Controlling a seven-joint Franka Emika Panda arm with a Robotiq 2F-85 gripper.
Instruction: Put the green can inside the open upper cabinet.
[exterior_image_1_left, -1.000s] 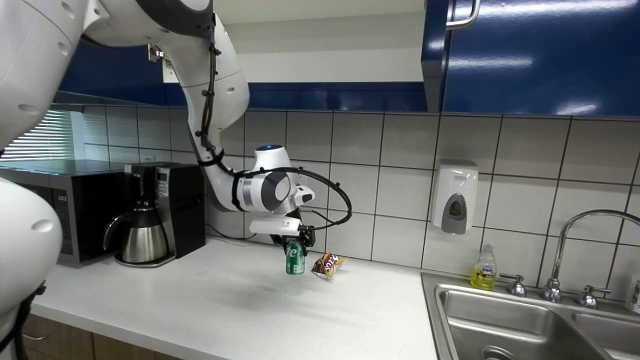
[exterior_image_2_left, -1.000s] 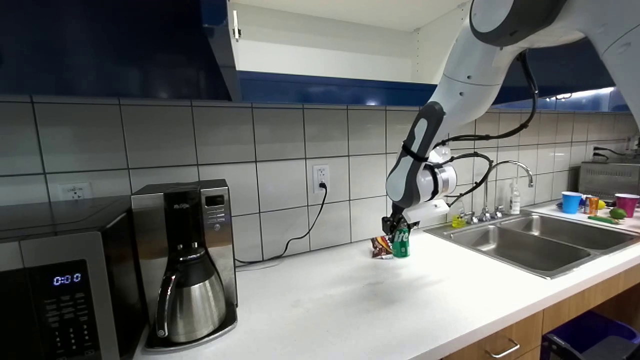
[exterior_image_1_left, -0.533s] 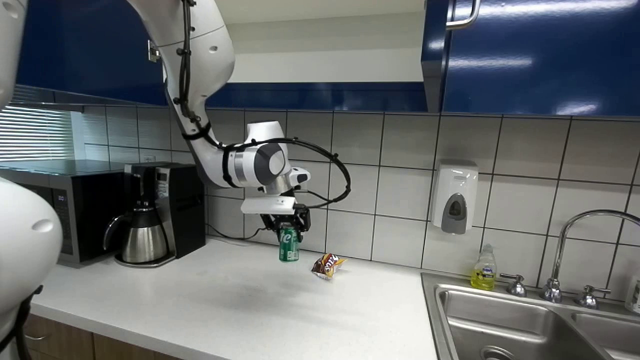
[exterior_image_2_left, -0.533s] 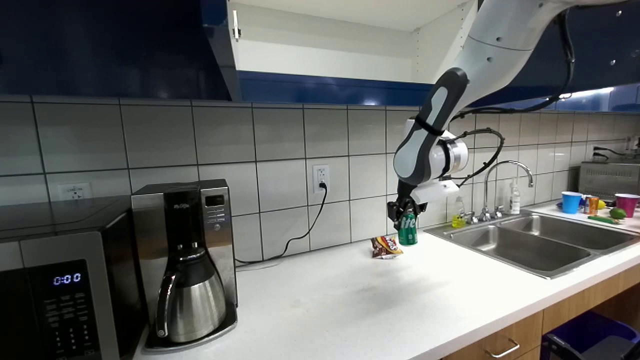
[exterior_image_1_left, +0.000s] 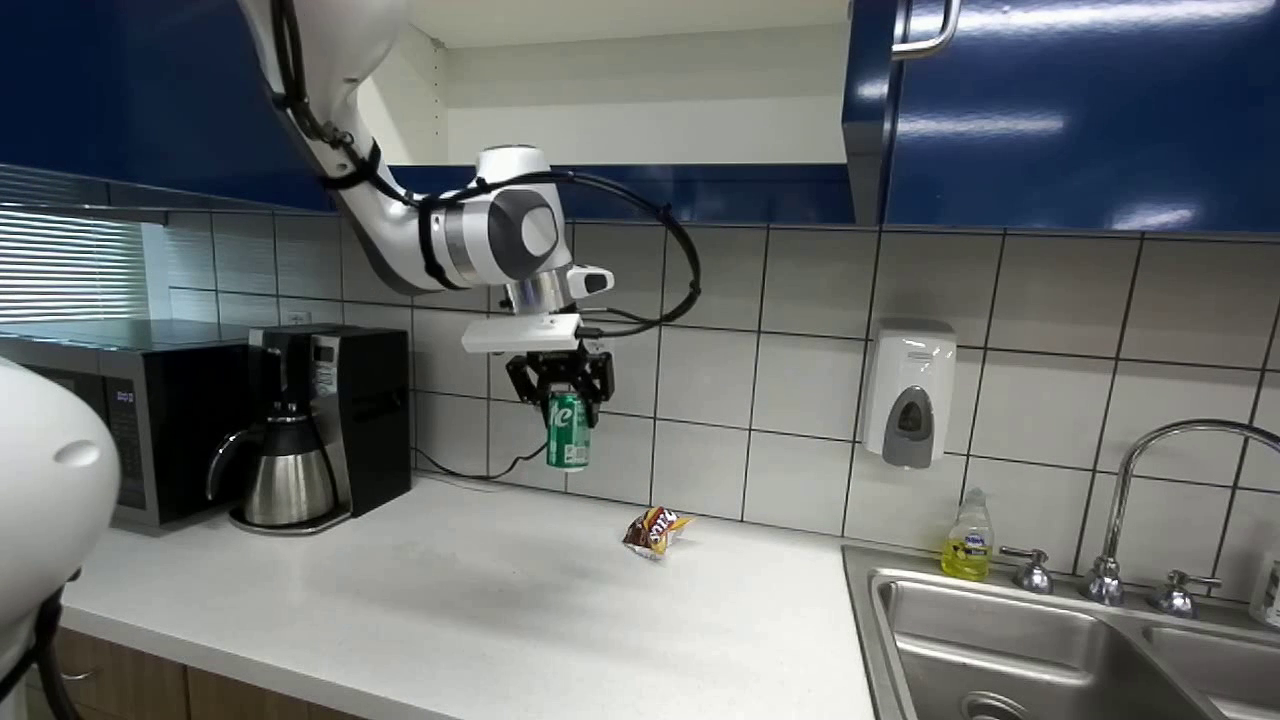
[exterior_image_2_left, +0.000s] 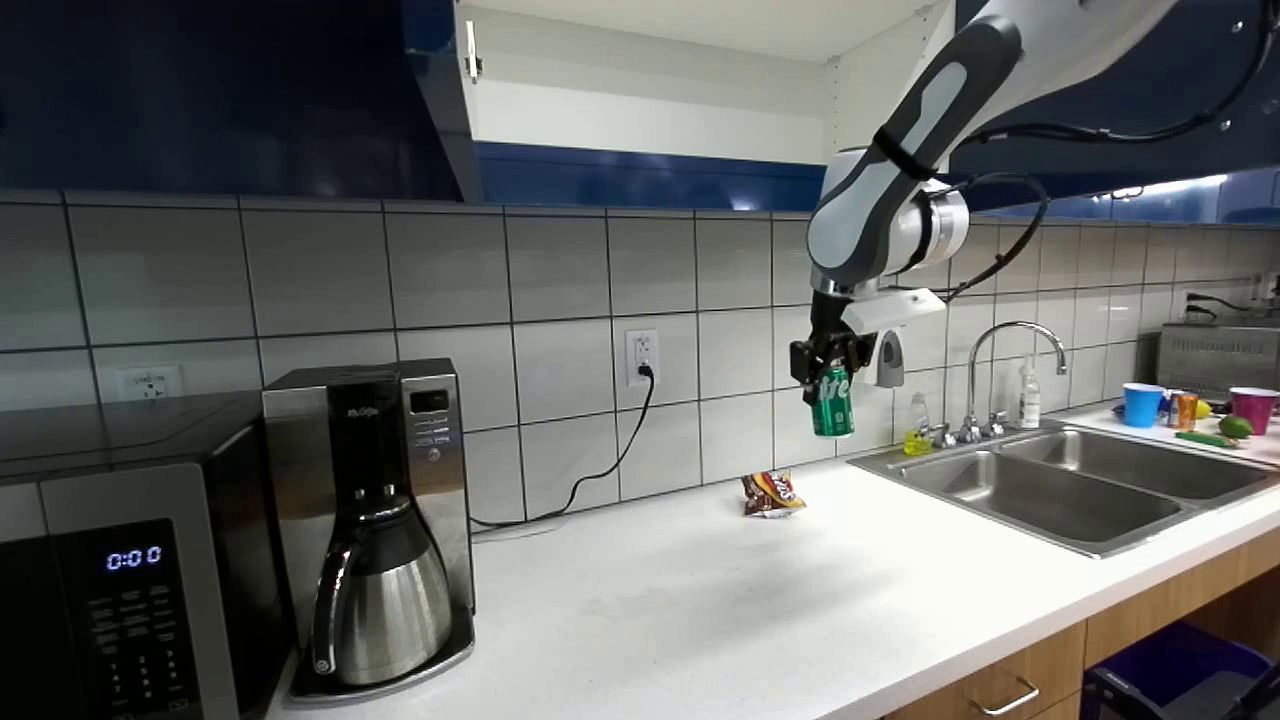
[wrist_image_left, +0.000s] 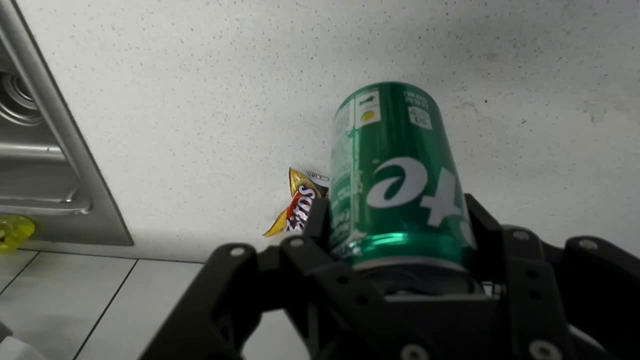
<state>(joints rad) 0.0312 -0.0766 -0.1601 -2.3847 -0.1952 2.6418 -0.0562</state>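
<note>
Speckled counter (wrist_image_left: 200, 100); above, black jointed tool (exterior_image_1_left: 571, 410) grips cylindrical green can (wrist_image_left: 395, 165).

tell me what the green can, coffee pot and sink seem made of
Green can: probably metal, glossy printed finish; it shows a silvery rim and a sharp bright highlight.
Coffee pot: body likely brushed steel, silvery with soft, blurred bands; black parts could be plastic.
Sink: seemingly satin stainless steel, grey with blurred highlights.
</note>
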